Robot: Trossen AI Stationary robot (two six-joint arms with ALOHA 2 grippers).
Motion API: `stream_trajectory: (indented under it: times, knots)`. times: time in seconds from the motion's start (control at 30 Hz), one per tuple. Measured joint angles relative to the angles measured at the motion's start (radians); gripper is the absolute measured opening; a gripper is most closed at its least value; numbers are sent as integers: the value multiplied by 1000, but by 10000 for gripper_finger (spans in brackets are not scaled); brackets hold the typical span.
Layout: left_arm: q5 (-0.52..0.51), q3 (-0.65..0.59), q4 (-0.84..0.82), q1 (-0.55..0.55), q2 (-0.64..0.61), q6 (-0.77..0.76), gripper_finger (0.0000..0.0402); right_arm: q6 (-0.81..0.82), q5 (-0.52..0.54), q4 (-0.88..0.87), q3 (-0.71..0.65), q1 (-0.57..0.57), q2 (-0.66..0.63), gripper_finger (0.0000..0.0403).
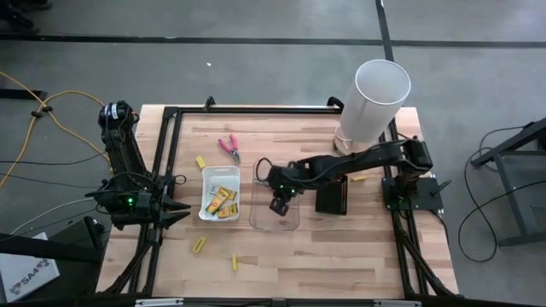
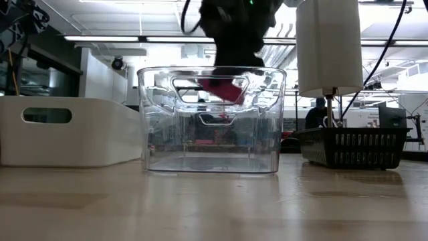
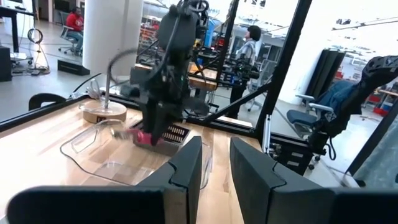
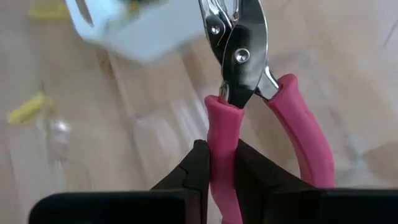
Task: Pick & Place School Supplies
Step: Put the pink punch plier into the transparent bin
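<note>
A pair of pink-handled pliers (image 4: 239, 93) is held above the clear tray (image 1: 277, 205) near the middle of the desk (image 1: 290, 264), one pink handle clamped between the fingers of the right hand (image 1: 279, 203), the metal jaws pointing away from the wrist. In the low view the pink handles (image 2: 224, 88) are seen hanging just inside the tray's upper rim, not touching its floor. A second pair of pink-handled pliers (image 1: 229, 147) is lying on the desk toward its far edge, beyond the white tray (image 1: 219, 193). Several small yellow boxes (image 1: 222, 202) are gathered inside the white tray, which stands just beside the clear tray on its left. A yellow stick (image 1: 200, 161) lies near the white tray's far left corner, and two more yellow pieces (image 1: 199, 245) rest toward the desk's near edge. A flat black box (image 1: 331, 196) is placed just right of the clear tray, partly under the right arm. The tall white cylinder (image 1: 375, 101) stands at the far right corner. The left hand (image 1: 175, 213) is held at the desk's left edge, its fingers slightly apart and holding nothing.
</note>
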Motion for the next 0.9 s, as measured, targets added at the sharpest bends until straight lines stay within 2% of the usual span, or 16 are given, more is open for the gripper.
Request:
stream_trajectory:
  times: [0.6,0.9]
  knots:
    - [2,0,-7,0,0,-11,81,51,-105,-65,-2,-38,141,42]
    - [2,0,-9,0,0,-12,81,30,-135,-51,-2,-50,165,46]
